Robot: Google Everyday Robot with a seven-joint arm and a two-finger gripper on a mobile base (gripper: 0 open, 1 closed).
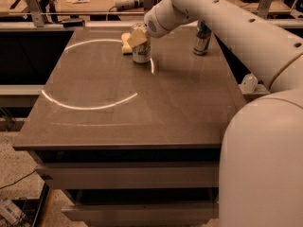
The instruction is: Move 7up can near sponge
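The robot's gripper (138,37) reaches in over the far side of the dark table (142,112), its fingers closed around the top of the upright 7up can (141,55). The can stands just beside the pale-yellow sponge (125,44). A taller blue-and-silver can (202,38) stands well apart, near the right edge

The tan gripper (138,37) is sitting at the tip of the glossy white tubular arm (222,18); just behind its jaws a rounded wrist (161,21) is bulging, farther back small dark holes (246,21) are dotting the shell.
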